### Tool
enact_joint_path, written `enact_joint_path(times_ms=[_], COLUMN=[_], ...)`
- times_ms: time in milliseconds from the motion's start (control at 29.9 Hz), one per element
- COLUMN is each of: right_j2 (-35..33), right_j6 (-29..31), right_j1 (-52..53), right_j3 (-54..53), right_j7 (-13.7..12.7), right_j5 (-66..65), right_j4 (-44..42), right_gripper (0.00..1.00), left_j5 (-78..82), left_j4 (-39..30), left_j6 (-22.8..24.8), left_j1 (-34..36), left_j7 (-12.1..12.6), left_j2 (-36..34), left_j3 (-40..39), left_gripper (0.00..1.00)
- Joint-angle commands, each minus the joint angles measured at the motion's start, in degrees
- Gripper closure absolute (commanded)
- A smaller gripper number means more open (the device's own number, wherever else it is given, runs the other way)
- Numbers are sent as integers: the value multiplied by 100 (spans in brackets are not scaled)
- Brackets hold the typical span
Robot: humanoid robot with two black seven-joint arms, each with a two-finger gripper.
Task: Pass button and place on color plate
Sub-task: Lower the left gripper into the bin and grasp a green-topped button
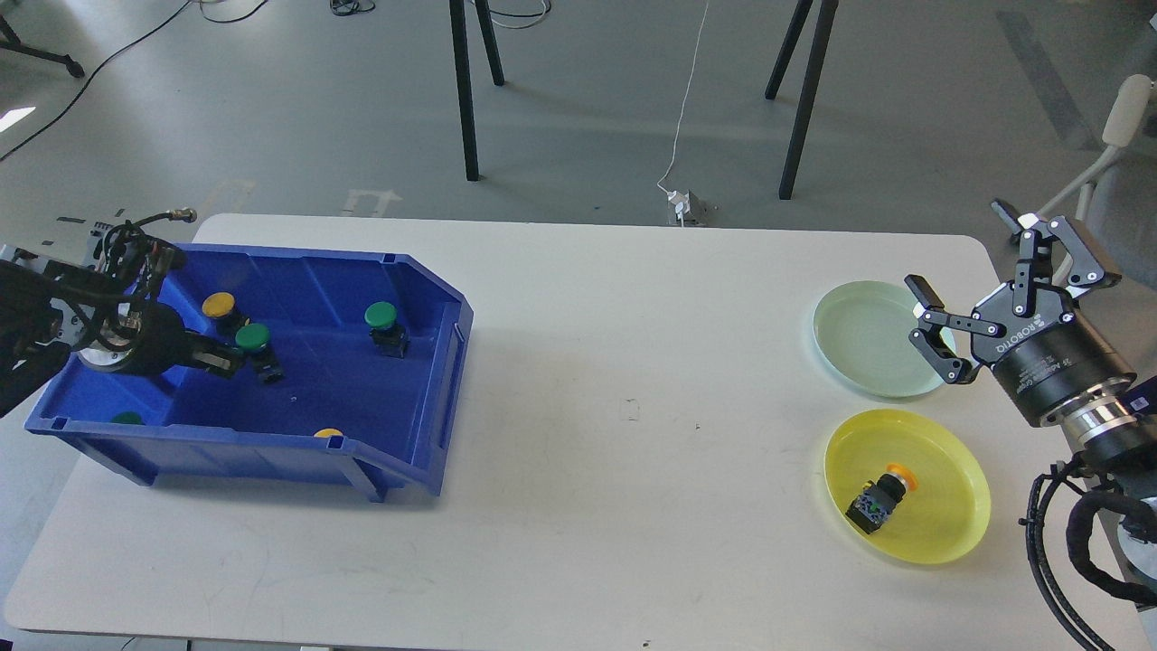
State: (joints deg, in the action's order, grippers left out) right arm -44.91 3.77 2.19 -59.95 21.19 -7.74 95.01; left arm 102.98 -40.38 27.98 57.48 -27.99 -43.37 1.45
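My left gripper (pixel 237 362) is inside the blue bin (pixel 425 398) at the table's left and is shut on a green button (pixel 253 338), whose black body hangs just past the fingertips. Loose in the bin are a yellow button (pixel 220 306), a second green button (pixel 381 316), and a green cap (pixel 126 418) and a yellow cap (pixel 328 433) half hidden behind the front wall. My right gripper (pixel 963 253) is open and empty, over the right edge of the pale green plate (pixel 859 344). The yellow plate (pixel 949 515) holds a yellow button (pixel 881 497) lying on its side.
The white table's right edge runs just past the two plates. Black stand legs (pixel 465 90) and a white cable (pixel 687 108) are on the floor behind the table. A chair (pixel 1121 145) is at the far right.
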Motion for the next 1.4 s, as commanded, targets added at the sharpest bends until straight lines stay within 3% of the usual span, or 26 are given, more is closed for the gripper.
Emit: enact_joint_path(times_ms=[0, 167, 434, 568, 635, 768, 1370], right_j2=[0, 9, 9, 9, 9, 9, 9], right_j6=[0, 0, 0, 0, 0, 0, 0], right_j1=[1, -17, -26, -34, -34, -34, -52], right_j3=[1, 18, 18, 18, 27, 27, 18], right_j7=[-1, -1, -1, -1, -1, -1, -1], right_j5=[0, 0, 0, 0, 0, 0, 0], right_j4=[-9, -18, -53, -53, -53, -62, -53], right_gripper=[2, 2, 2, 2, 2, 2, 2], left_j5=[-6, -138, -147, -164, -164, -173, -507], left_j4=[-900, -1244, -982, -183, 317, 891, 918], left_j6=[2, 2, 2, 2, 2, 2, 2], left_j1=[228, 237, 149, 18, -53, -141, -132], left_j7=[-1, -1, -1, -1, -1, -1, -1], left_j2=[-619, -919, -831, -183, 108, 469, 540], left_j3=[-13, -110, -101, -75, -66, -66, -84], left_gripper=[85, 85, 81, 47, 40, 37, 25])
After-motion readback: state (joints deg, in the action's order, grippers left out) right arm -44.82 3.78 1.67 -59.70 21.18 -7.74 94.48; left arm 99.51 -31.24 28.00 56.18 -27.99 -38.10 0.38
